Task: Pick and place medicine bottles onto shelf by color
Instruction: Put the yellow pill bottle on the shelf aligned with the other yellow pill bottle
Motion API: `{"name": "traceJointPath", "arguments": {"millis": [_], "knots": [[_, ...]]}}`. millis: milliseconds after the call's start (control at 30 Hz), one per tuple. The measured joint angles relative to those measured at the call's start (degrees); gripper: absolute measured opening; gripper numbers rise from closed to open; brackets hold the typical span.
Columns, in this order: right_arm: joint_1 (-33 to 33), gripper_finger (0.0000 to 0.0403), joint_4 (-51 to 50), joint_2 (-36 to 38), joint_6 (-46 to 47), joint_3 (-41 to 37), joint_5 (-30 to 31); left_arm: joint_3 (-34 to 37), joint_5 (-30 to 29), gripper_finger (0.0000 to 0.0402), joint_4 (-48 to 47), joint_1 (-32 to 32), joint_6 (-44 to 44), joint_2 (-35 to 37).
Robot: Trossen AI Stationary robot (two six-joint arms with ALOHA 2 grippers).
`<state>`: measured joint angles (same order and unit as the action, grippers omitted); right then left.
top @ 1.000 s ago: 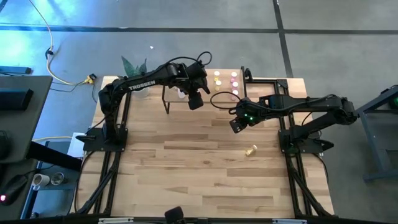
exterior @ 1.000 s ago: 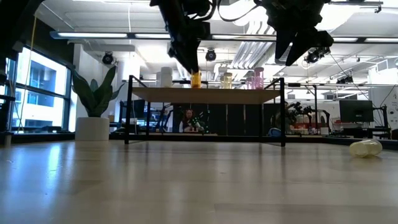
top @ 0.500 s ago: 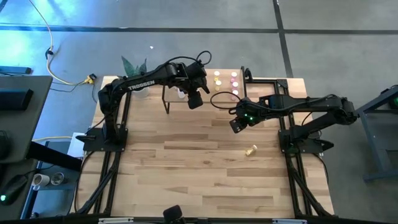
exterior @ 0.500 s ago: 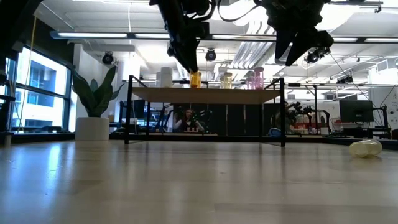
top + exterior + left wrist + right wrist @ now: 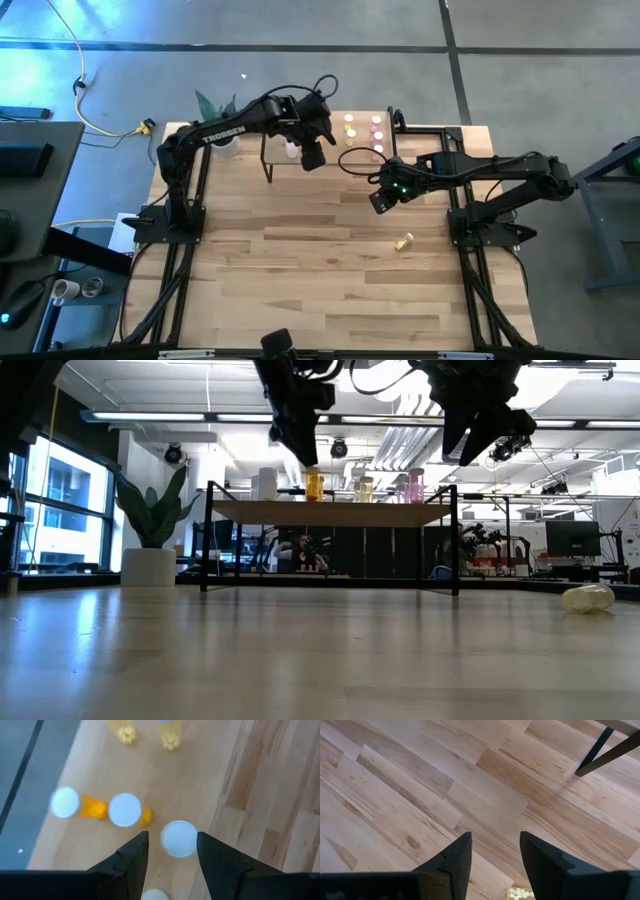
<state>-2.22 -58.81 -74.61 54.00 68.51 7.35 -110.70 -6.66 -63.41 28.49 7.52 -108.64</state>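
**Item 1. Stray bottle [image 5: 587, 597].** A pale yellow medicine bottle lying on its side on the tabletop [image 5: 300, 280], well apart from the shelf. It is not yet sorted.

**Item 2. Right gripper [image 5: 492, 840].** It hangs over bare tabletop between the stray bottle and the shelf. Its fingers are apart and hold nothing.

**Item 3. Shelf [image 5: 380, 513].** White bottles [image 5: 266, 482] stand at one end, orange bottles [image 5: 314, 485] and paler yellow ones in the middle, and pink bottles [image 5: 412, 487] at the other end.

**Item 4. Left gripper [image 5: 172, 840].** It is just above an orange bottle. Its fingers are spread and not gripping, with a white cap [image 5: 179, 838] showing below the gap.

*Handling note:* the step looks like a placement being finished. It is best to lift straight up with the fingers wide, because any sideways drift could topple the close-set neighbouring bottles.

**Item 5. Potted plant [image 5: 150, 525].** It stands beyond the shelf's end and has no part in the task.
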Motion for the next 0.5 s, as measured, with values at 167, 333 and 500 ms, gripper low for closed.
{"name": "traceJointPath", "arguments": {"millis": [167, 333, 500], "knots": [[0.0, 0.0158, 0.0, 0.0, 0.5, 0.0, 0.0, -4.8, 0.0, 0.0159, -2.0, 0.2, 0.2, 0.0], [0.0, 0.0158, 0.0, 0.0, 1.3, 0.0, 0.0, -9.1, 0.4, 0.0159, -3.7, 0.2, 1.7, 0.0], [0.0, 0.0158, 0.0, 0.0, 3.4, 0.0, -0.7, -13.6, 0.5, 0.0159, -7.3, 0.6, 2.8, 0.0]]}}
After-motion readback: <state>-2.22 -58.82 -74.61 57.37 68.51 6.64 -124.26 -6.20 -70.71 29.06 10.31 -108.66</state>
